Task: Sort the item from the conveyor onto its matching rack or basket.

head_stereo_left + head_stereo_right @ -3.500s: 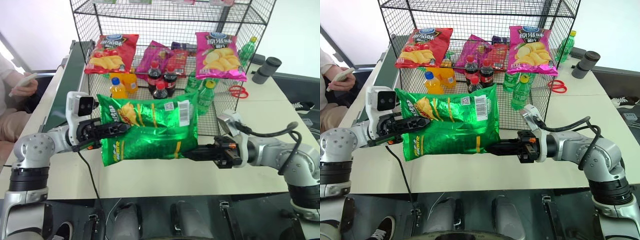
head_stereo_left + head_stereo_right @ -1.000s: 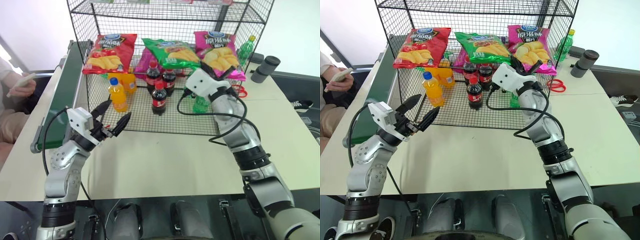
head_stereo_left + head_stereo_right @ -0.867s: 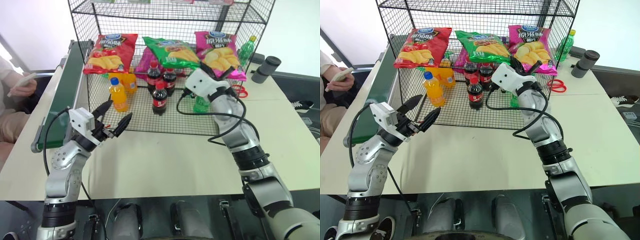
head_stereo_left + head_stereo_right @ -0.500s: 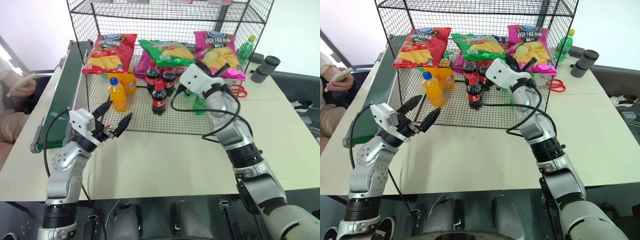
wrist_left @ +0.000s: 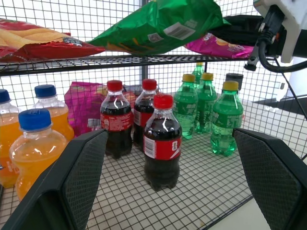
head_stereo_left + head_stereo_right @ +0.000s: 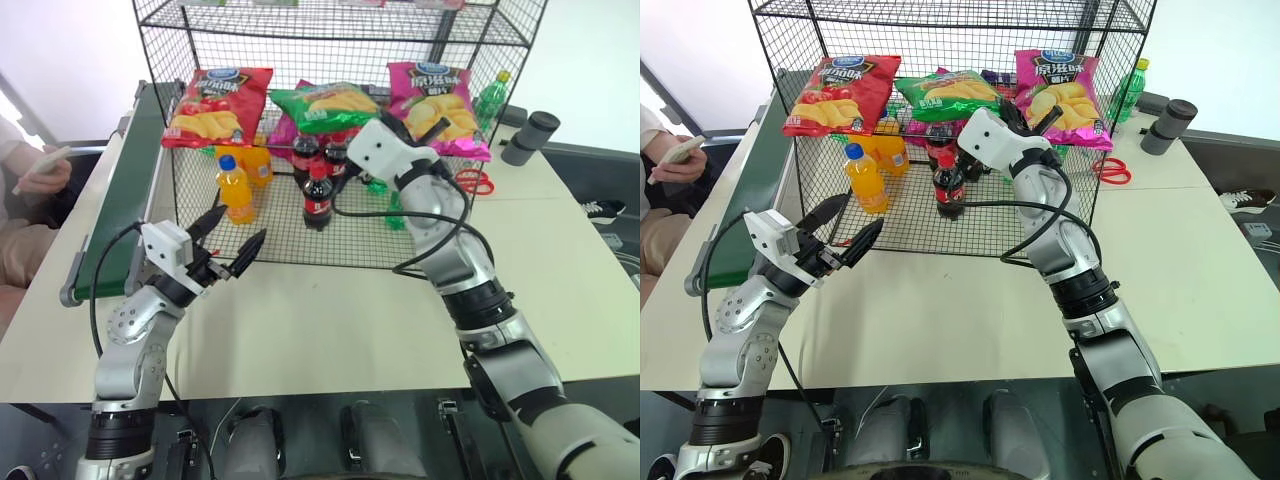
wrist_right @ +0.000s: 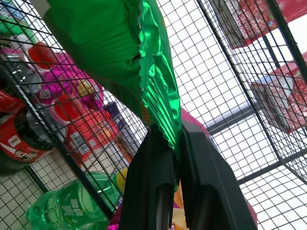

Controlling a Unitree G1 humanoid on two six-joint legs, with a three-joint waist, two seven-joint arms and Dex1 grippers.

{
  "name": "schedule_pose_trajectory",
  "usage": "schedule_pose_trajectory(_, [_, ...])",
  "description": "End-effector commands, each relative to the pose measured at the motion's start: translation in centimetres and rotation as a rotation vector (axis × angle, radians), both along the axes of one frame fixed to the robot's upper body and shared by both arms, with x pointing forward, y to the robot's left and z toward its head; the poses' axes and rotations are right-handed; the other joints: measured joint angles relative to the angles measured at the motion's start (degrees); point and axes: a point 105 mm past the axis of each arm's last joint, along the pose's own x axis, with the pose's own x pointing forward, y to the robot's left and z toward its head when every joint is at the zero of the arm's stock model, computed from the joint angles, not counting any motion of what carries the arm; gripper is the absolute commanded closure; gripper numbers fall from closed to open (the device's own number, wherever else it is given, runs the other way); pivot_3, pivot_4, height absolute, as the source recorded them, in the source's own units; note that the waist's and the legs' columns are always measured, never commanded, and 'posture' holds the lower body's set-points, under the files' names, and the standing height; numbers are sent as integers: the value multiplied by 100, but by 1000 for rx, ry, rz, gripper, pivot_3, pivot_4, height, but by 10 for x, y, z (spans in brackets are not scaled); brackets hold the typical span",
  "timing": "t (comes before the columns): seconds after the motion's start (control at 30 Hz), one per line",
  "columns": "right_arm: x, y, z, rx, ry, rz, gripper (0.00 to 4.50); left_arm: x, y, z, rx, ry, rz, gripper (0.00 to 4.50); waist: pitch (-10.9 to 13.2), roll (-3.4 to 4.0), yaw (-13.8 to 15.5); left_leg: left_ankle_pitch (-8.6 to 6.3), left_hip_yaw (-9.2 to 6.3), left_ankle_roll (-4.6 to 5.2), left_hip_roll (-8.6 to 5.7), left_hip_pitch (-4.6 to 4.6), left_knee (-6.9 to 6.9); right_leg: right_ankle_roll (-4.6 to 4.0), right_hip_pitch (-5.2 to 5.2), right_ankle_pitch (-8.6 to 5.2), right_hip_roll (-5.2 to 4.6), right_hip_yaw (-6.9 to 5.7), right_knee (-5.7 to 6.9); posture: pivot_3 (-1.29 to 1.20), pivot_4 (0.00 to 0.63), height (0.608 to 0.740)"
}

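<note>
While my left gripper (image 6: 232, 254) hangs open at lower left, my right gripper (image 7: 173, 143) pinches the green crisp bag's (image 6: 325, 104) edge, bag on the rack (image 6: 190, 22) shelf, upper centre.

We see two arms built of rounded silver-grey segments with black joint bands. Each wrist carries a white boxy camera housing, and a black cable loops from it back along the forearm. The left gripper (image 6: 232, 256) ends in two tapered black fingers (image 5: 72, 187) whose inner pads bear a fine mesh texture; the right gripper (image 7: 172, 158) has matching smooth black fingers.
</note>
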Motion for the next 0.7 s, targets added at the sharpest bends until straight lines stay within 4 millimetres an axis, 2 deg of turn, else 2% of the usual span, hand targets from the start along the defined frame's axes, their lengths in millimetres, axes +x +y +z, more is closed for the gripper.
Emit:
schedule_pose_trajectory(0.03, [-9, 4, 14, 16, -34, 36, 2504, -4, -4, 12, 6, -54, -11, 0, 0, 0, 1, 0, 0, 1, 0, 0, 0, 0, 0, 0, 0, 0, 0, 0, 150, 740])
schedule_pose_trajectory(0.13, [-13, 15, 16, 20, -19, 101, 1162, -4, -4, 11, 2, -51, -10, 0, 0, 0, -3, -1, 0, 2, 0, 0, 0, 0, 0, 0, 0, 0, 0, 0, 150, 740])
schedule_pose_trajectory(0.37, [-29, 34, 20, -68, -36, 230, 1162, -2, -5, 12, 1, -54, -12, 0, 0, 0, 2, -2, 0, 4, 0, 0, -1, 0, -1, 0, 0, 0, -1, 0, 150, 740])
schedule_pose_trajectory(0.6, [-30, 46, 15, -105, -23, 311, 1162, -2, -9, 11, 9, -56, -21, 0, 0, 0, 3, -2, -1, 4, 0, 0, -1, 0, 0, 0, 1, 0, -1, 0, 150, 740])
schedule_pose_trajectory(0.7, [-30, 53, 5, -133, 3, 340, 2390, -2, -9, 12, 5, -57, -19, 0, 0, 0, 1, -2, -1, 4, 0, 0, -1, 0, -1, 0, 1, -1, -1, 0, 150, 740])
